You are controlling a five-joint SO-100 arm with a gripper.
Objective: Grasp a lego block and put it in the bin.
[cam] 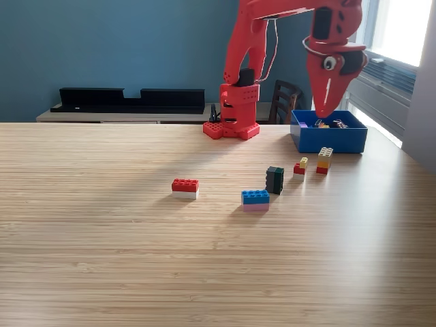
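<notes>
Gripper [323,109] first: a glossy red plastic beak, pointed straight down over the near-left part of the bin [331,139], its two tapered fingers drawn together to a single tip with nothing between them. The bin is a low-walled, open-topped blue plastic box at the far right of the table [102,238], and small coloured pieces [325,124] lie jumbled inside it, too small to make out singly. Behind, the arm's chunky red base [231,112] sits bolted up at the table's back edge. On the pale, fine-striped wooden surface, blocks are scattered: a yellow-over-orange-over-red stack [324,161] just in front of the bin, a small yellow-and-red piece [300,165] beside it, a dark green upright block [274,180], a blue brick on a pink one [255,199], and, well apart toward the exterior view's left, a red brick on white [185,189].
</notes>
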